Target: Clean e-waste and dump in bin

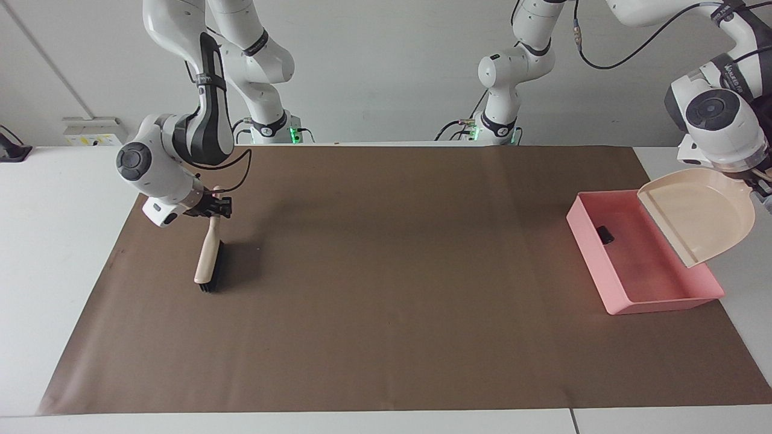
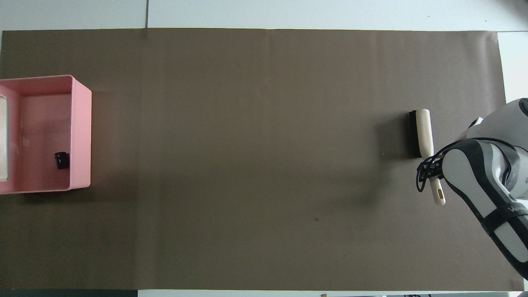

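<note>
Dustpan (image 1: 699, 214): cream hard plastic, light and stiff, smooth inside; tipped steeply, mouth down, over the bin, and showing empty.
Left gripper (image 1: 759, 188): clenched on the dustpan's handle, at the left arm's end of the table.
Right gripper (image 1: 214, 208): at the brush's handle; I cannot tell whether it grips or has let go.
Brush (image 1: 208, 259): cream back, black bristles, its handle up off the brown paper (image 1: 386, 313).
E-waste (image 1: 605, 234): one small dark battery-like piece shows, inside the bin against the wall toward the table's middle. I judge it hard, dense for its size, smooth and prone to roll; too tiny to pinch well, better swept. Other pieces I cannot make out.
Bin (image 1: 582, 232): shallow pink plastic tray, low walls, rigid, glossy floor; take by a wall.
</note>
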You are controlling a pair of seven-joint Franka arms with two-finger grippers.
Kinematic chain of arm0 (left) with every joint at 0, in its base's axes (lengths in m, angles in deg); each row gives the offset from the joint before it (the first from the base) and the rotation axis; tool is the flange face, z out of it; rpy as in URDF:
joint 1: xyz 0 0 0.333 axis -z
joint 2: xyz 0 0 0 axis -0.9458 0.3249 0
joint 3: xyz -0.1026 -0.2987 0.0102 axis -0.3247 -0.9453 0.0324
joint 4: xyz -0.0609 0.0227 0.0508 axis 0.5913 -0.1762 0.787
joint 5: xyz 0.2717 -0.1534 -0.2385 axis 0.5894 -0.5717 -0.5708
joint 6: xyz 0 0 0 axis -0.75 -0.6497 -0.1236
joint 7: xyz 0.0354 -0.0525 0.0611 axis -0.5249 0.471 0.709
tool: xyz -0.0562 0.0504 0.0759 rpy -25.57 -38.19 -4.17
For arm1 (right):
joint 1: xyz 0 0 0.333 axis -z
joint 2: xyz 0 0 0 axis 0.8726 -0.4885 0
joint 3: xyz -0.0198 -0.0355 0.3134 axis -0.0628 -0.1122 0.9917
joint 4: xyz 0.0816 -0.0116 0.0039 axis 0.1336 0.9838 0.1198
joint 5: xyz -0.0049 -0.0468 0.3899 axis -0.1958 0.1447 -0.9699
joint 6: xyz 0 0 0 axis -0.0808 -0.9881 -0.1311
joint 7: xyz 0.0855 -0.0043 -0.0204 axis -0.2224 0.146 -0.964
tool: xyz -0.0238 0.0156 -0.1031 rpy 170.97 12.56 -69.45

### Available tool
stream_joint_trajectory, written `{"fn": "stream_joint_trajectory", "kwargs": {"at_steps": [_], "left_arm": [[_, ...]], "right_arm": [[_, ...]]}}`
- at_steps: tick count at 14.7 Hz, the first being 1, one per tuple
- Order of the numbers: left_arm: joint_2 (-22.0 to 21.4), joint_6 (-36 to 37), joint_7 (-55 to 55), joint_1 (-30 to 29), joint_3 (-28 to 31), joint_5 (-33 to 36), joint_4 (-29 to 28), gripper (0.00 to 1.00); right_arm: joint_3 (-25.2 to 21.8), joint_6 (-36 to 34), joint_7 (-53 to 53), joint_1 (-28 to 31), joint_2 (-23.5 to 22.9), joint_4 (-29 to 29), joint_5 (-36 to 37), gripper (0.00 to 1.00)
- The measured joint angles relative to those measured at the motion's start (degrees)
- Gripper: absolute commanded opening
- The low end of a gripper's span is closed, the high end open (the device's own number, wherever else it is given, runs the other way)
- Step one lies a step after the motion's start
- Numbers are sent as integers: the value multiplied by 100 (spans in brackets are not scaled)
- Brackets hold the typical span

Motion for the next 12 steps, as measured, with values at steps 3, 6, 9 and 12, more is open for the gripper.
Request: {"fn": "stream_joint_trajectory", "kwargs": {"at_steps": [3, 6, 9, 12], "left_arm": [[-85, 867, -501, 631, -33, 812, -5, 0], [-69, 1421, -1033, 947, -48, 1546, -104, 0], [53, 1576, -1575, 992, -47, 2077, -247, 0], [207, 1677, -1830, 1008, -48, 2292, -267, 0]], "right_arm": [[3, -4, -1, -20, 42, -116, 0, 100], [8, -80, 30, -211, 231, -490, 6, 100], [12, -137, 284, -463, 447, -908, 35, 100], [18, -141, 645, -794, 602, -1279, 111, 100]]}}
